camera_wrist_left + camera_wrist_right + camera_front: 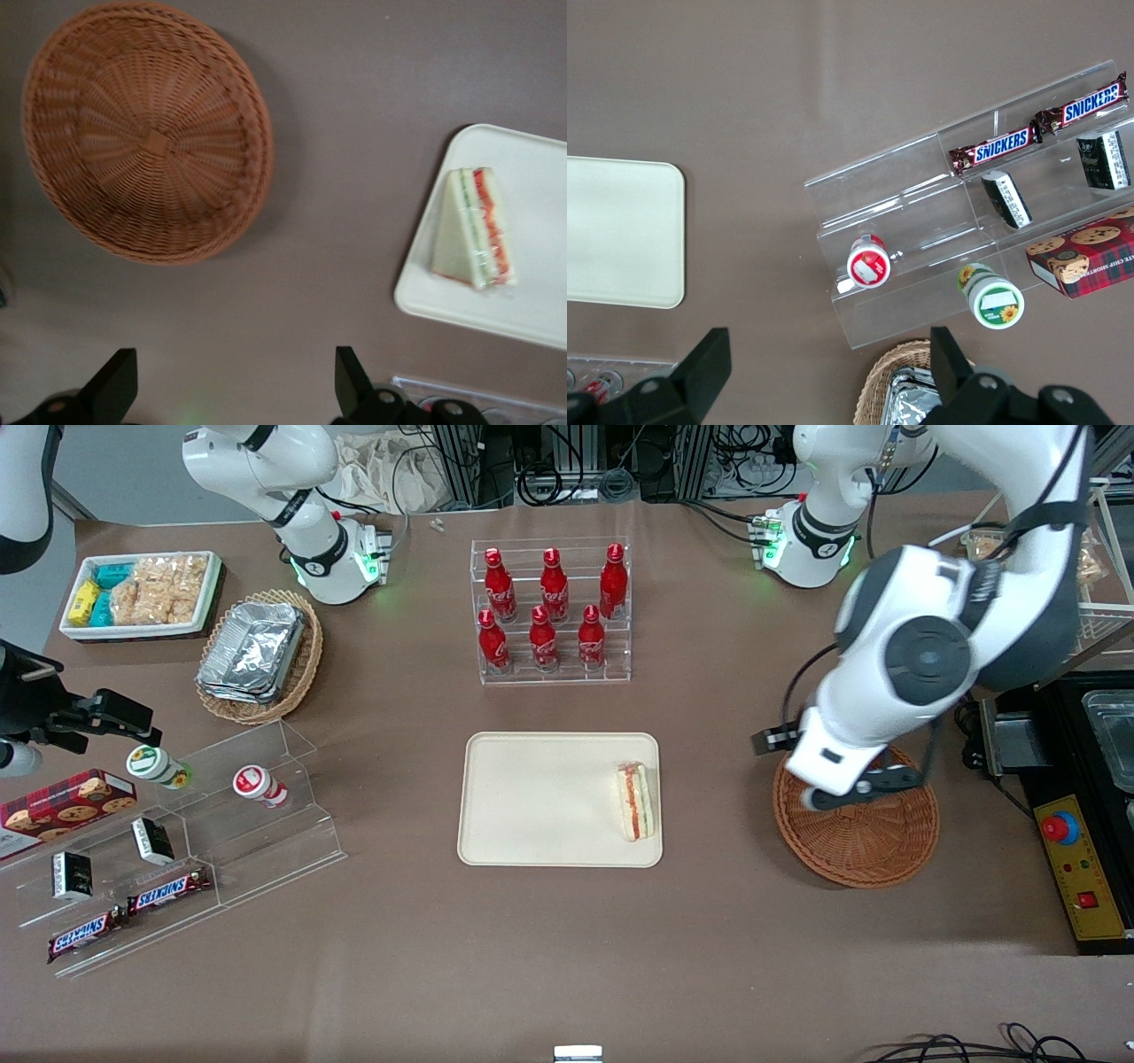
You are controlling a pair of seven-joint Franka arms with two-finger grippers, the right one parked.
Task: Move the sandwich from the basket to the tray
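In the middle of the table, the flat cream-beige rectangular tray (549, 802) carries the triangular white-bread sandwich (637, 801) by its rim toward the working arm. That bent arm holds its claw (864, 784) above the round reddish-brown wicker basket (864, 841). Wrist view: black fingers (113, 385) spread wide, gripping nothing; basket (146, 133) holds nothing, sandwich (476, 228) on tray (532, 301).

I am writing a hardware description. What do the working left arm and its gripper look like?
The left arm has glossy white rounded shells, dark grey joint sections and a round grey cap. A black cable runs beside it, and a green light glows at its base. The gripper, above the table near the basket, has black, wedge-shaped fingers, open.
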